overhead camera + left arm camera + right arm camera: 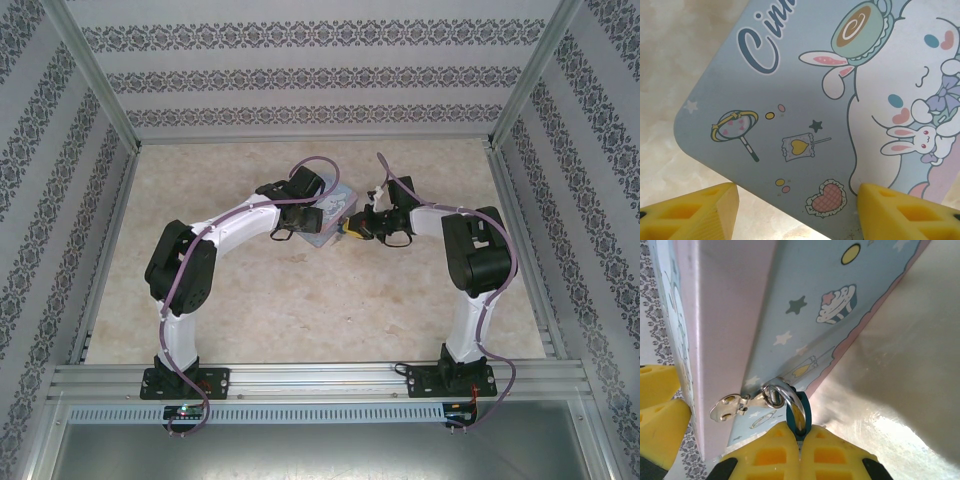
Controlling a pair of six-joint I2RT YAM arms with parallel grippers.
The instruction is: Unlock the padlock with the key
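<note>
Beige marbled table [250, 300] carries a light-blue tin [337, 203] at its middle, a little nearer the far edge than the near one. From above, the left arm rises from its base at the near edge, bends sharply at the elbow and stretches its white forearm right and away. This puts the left gripper [308, 220] over the tin's left part. The right arm stands up from its base, folds at a high elbow and reaches left, so the right gripper [357, 228] meets the tin's right side.

The left wrist view looks straight down on the tin's cartoon-printed lid [790, 90]. The left gripper [797, 200] has its yellow fingers [695, 212] well apart: one hangs over bare table [670, 60] just beside the tin's rounded corner, the other over the lid. Whether either one touches the tin cannot be told.

The right wrist view looks along the tin's pink side wall [725, 315]. A silver hasp [735, 406] sticks out from the tin. The padlock [805, 412], a small bluish piece, hangs from the hasp's eyelet by its shiny loop. The right gripper [800, 432] has its fingertips pressed together, pinching the padlock's body between them. At the left edge, two more yellow fingers [660, 427] sit by the lid side of the tin.
</note>
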